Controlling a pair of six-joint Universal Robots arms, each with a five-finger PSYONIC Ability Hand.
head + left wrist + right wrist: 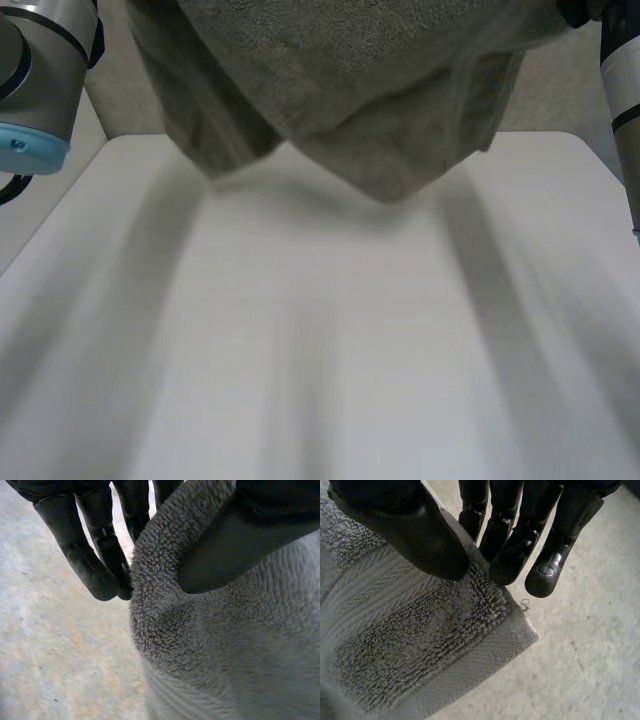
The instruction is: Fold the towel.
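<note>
Towel (350, 90) hangs above the bench (320, 350), pinched between thumb and fingers (87, 562) of left hand (240, 545) and right hand (515, 555), seemingly to straighten it.

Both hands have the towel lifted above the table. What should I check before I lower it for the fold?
1. Left hand grip: fingers and thumb pinch a rolled edge of the towel. Ok.
2. Right hand grip: thumb and fingers pinch a towel corner. Ok.
3. Left hand at a matching corner: only a rolled edge shows at its fingers. Cannot tell.
4. Towel hanging flat: its lower edge droops in uneven folds. Not ok.
5. Towel lifted off the table: its lowest fold hangs over the far part. Cannot tell whether it touches.
</note>
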